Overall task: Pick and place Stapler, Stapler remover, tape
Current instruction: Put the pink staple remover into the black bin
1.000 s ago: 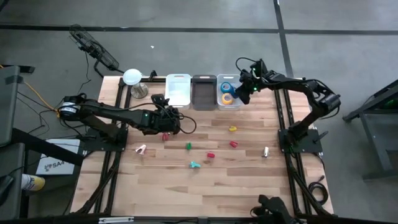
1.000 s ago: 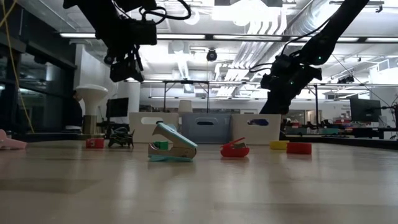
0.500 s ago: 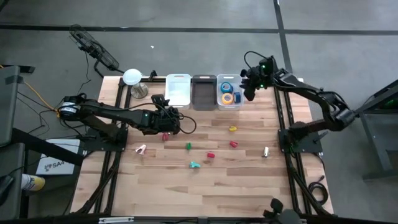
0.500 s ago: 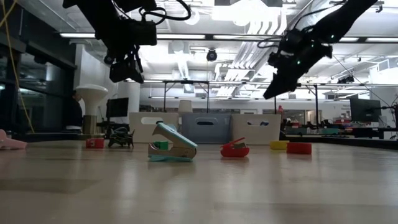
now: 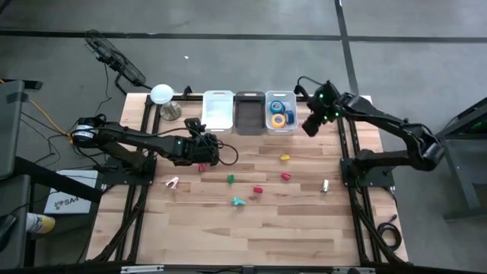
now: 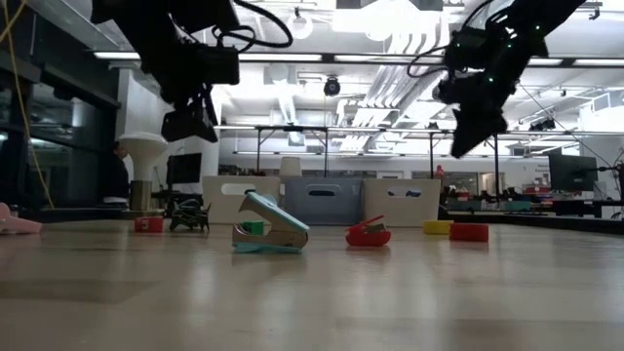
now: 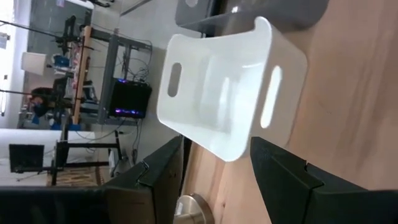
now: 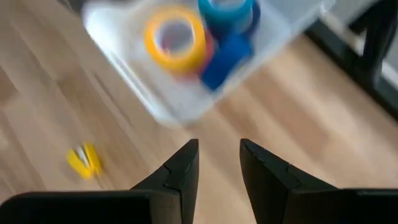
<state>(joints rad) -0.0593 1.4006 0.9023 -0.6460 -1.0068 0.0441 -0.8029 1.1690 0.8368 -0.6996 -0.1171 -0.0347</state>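
Observation:
The tape rolls lie in the clear bin (image 5: pixel 280 114) at the far edge: a yellow ring (image 8: pixel 175 37) and two blue ones (image 8: pixel 227 9). A teal stapler remover (image 6: pixel 270 229) rests on the table (image 5: pixel 239 202). Small red pieces (image 5: pixel 258 189), (image 5: pixel 286 176) and a yellow piece (image 5: pixel 284 157) lie mid-table. My right gripper (image 5: pixel 312 122) (image 8: pixel 219 149) hangs open and empty in the air just right of the clear bin. My left gripper (image 5: pixel 207 144) (image 7: pixel 217 149) hovers open and empty near the white bin (image 7: pixel 224 93), above the table.
A white bin (image 5: pixel 218 110) and a grey bin (image 5: pixel 249 113) stand beside the clear one along the far edge. A white lamp-like stand (image 5: pixel 162 95) sits at the far left corner. Green (image 5: pixel 230 179), pink (image 5: pixel 173 183), red (image 5: pixel 202 166) and silver (image 5: pixel 325 185) bits are scattered about.
My right gripper has drawn away from over the clear bin, swinging up and toward the table's right edge, then a little toward the near side. The tape rolls stay in the bin.

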